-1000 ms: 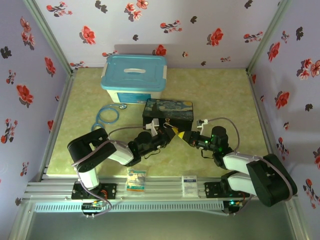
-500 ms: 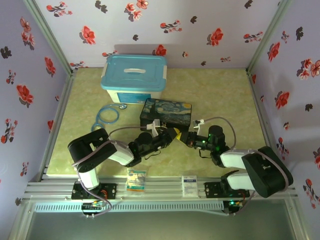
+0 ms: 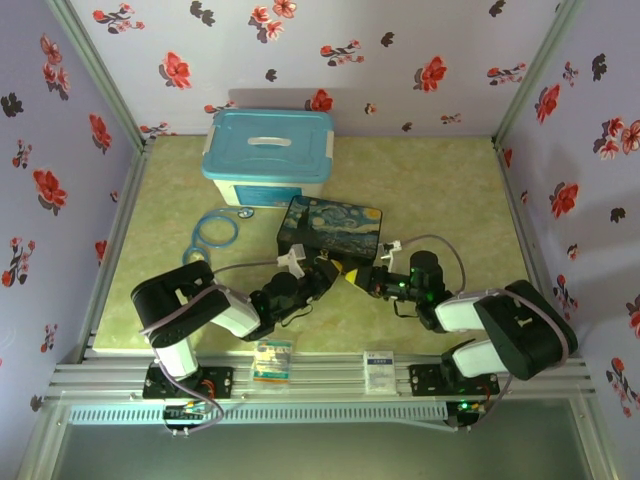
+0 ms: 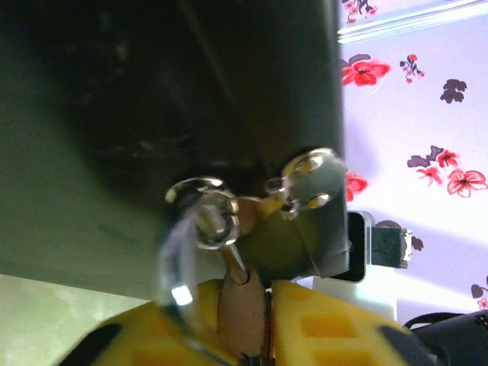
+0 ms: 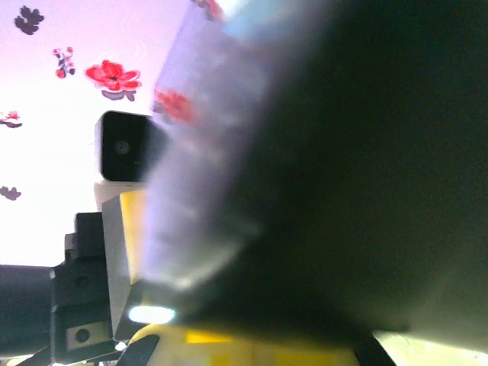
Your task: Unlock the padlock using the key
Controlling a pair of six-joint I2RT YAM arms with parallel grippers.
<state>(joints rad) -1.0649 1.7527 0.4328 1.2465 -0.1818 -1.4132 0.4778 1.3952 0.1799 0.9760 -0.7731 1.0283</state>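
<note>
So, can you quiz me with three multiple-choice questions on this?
1. The left gripper and right gripper meet: A on the wall B just in front of the painted box C far right corner
2. The tub lid is: A red B black C light blue
3. The left gripper is: A shut on the padlock B wide open C holding a cable

B, their tips come together at the box's near side; C, the lid is pale blue; A, its yellow fingers pinch the brass body.

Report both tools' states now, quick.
Left tool: closed on the tiny brass-gold padlock.
Right tool: closed, beside the padlock.
</note>
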